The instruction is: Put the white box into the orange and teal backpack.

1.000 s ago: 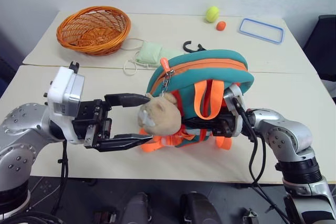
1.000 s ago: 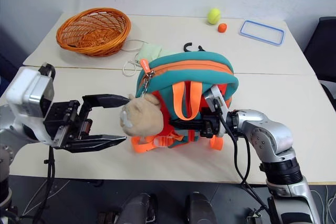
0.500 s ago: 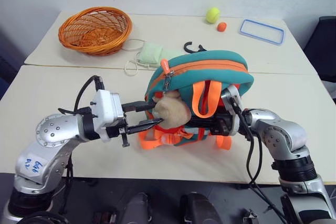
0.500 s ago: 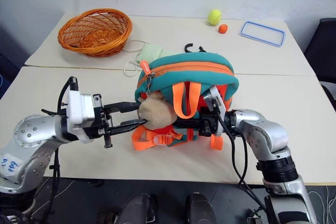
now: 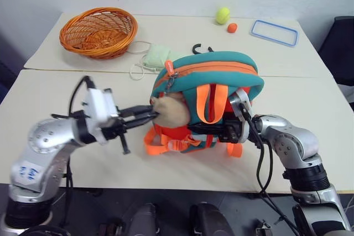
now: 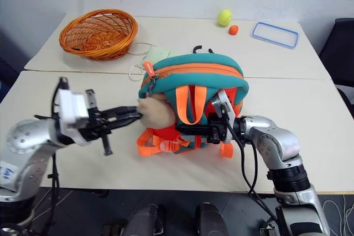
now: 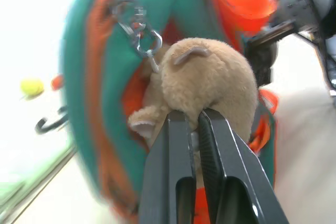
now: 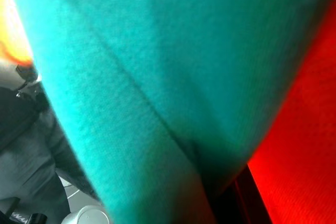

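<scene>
On the near table (image 5: 66, 89) I see the orange and teal backpack (image 5: 221, 67) standing upright, straps facing me, with its tan plush bear (image 5: 172, 110) hanging from the zipper pull (image 5: 169, 74) on my left side. My left gripper (image 5: 150, 115) has its 2 black fingers (image 7: 176, 156) pinched nearly together on the bear's underside. My right gripper (image 6: 213, 131) is pressed into the pack's lower back panel among the straps, its fingers closed; what they clamp I cannot tell. On the far table sit an orange wicker basket (image 5: 98, 31), a pale green face mask (image 5: 157, 56), a yellow-green ball (image 5: 223, 14), a small orange ball (image 5: 232, 27) and a blue-rimmed clear lid (image 5: 275, 32).
</scene>
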### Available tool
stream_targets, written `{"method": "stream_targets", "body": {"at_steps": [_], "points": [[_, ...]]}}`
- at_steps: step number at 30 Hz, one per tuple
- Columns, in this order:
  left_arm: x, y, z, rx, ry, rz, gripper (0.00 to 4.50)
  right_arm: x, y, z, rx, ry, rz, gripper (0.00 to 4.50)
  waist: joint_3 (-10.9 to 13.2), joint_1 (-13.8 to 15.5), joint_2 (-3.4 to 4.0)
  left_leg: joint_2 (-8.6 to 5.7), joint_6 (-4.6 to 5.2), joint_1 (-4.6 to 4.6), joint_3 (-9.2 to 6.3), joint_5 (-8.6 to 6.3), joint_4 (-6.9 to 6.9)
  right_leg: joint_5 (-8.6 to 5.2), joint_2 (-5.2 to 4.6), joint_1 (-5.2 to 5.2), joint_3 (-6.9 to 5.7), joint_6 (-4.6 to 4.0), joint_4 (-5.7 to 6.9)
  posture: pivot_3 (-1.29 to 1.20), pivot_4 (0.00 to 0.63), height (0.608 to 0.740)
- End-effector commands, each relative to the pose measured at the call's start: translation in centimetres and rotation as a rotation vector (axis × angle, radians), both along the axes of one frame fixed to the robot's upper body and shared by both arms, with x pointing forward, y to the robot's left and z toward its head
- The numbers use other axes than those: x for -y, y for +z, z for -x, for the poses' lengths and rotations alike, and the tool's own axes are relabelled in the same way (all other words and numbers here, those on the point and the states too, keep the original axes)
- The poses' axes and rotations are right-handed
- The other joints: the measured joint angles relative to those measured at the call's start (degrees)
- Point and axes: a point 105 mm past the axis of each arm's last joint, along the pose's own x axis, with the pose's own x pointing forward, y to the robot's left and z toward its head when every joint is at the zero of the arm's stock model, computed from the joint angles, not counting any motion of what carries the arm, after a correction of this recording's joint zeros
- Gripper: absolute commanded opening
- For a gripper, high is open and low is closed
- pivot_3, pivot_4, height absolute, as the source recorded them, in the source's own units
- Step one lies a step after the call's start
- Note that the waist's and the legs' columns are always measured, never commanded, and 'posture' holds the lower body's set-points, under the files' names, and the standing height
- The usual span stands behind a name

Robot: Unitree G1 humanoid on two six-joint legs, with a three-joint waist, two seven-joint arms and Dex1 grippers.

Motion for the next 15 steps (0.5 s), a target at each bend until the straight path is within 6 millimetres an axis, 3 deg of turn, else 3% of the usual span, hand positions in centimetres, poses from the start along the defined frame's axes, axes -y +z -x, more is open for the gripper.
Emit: {"method": "stream_targets", "body": {"at_steps": [1,4,6,8,10,15], "points": [[-4.1,3.1,-0.3,0.010,0.102,0.076,0.01,-0.1,0.7,0.3,0.036,-0.002,-0.020,0.00,0.00,0.01,0.00,0.00,0.00,0.01,0.00,0.00,-0.01,0.00,-0.01,-0.01,0.00,0.00,0.00,0.00,0.150,0.740],[-6.8,4.0,-1.0,0.005,0.194,0.117,0.01,0.1,0.9,0.0,0.033,-0.036,-0.045,0.00,0.00,0.15,0.00,-0.04,0.01,0.00,-0.01,-0.01,-0.01,0.00,-0.04,0.01,-0.01,0.00,-0.02,0.00,0.150,0.740],[-8.2,3.1,-1.5,-0.023,0.249,0.100,0.01,0.3,1.1,-0.3,0.030,-0.066,-0.068,0.00,0.00,0.08,0.00,-0.05,0.02,0.00,0.00,-0.03,-0.03,0.00,-0.06,-0.01,0.00,0.00,-0.02,0.00,0.150,0.740],[-9.0,0.5,-2.6,-0.081,0.323,0.024,0.01,0.4,1.3,-0.4,0.030,-0.088,-0.079,0.00,0.00,-0.04,0.01,-0.05,0.00,0.00,0.00,-0.04,-0.05,0.00,-0.05,-0.02,0.00,0.00,0.00,0.00,0.150,0.740],[-8.5,-2.7,-3.2,-0.152,0.323,-0.066,0.01,0.5,1.3,-0.4,0.027,-0.095,-0.080,0.00,0.00,0.00,0.01,-0.05,-0.01,0.02,0.02,-0.04,-0.09,0.00,-0.05,-0.03,0.01,0.00,-0.01,0.00,0.150,0.740],[-6.0,-6.7,-4.8,-0.212,0.289,-0.043,0.01,0.4,1.3,-0.4,0.019,-0.103,-0.087,0.00,0.00,0.23,0.01,-0.05,0.02,-0.01,0.01,-0.07,-0.06,0.00,-0.07,-0.04,0.01,0.00,-0.02,0.00,0.150,0.740]]}}
